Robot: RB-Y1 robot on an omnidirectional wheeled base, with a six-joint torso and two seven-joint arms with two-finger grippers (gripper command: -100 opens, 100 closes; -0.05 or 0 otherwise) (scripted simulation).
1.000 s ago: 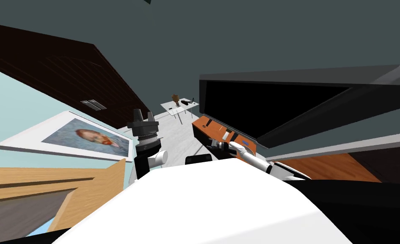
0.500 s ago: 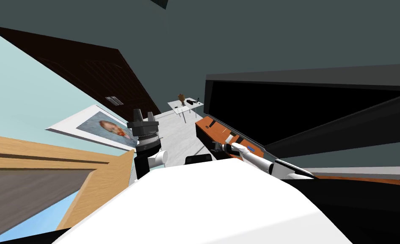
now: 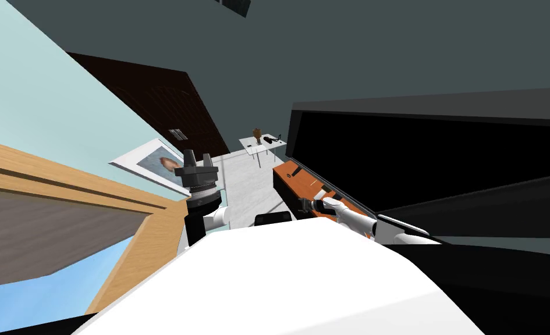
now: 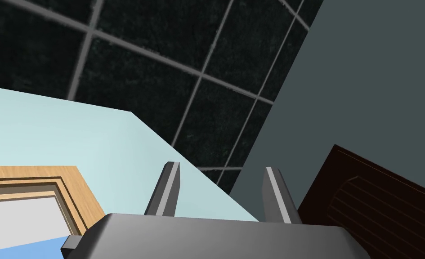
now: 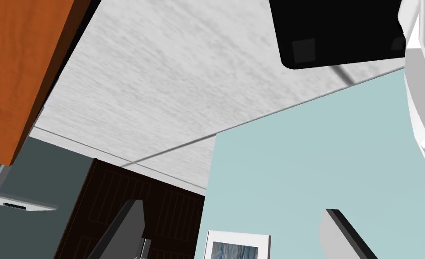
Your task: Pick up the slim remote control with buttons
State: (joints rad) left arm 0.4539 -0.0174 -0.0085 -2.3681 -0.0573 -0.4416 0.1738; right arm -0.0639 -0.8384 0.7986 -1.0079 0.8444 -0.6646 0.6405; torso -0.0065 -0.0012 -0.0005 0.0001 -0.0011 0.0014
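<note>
Head view: right gripper (image 3: pixel 302 205) is reached out low at the front edge of an orange stand (image 3: pixel 302 181), under a big black TV (image 3: pixel 419 151). Several small items lie on the stand top. The slim light-and-dark one (image 3: pixel 320 188), just beyond the gripper and not touched by it, looks like the remote, but it is too small to be sure. No buttons can be made out, just a thin pale strip with a dark end, lying flat along the top. Further off is a small light table (image 3: pixel 260 145) carrying a brown object and something dark. There is also a dark door (image 3: pixel 163 99) and a painting (image 3: pixel 154 161) on the pale blue wall.

Right wrist view: the fingers (image 5: pixel 128 225) stand wide apart with nothing between them. They point past the stand's orange top toward the grey-white floor (image 5: pixel 162 67), the door and the painting. The camera looks off the stand, so only part of its top shows and the items there are out of this frame. A thin pale slab on a leg (image 5: pixel 15 203) sits beside the stand's end.

Left gripper (image 4: pixel 220 167): in the head view the arm is raised upright beside the chest, well apart from the stand. In the left wrist view its fingers are spread wide and empty.
</note>
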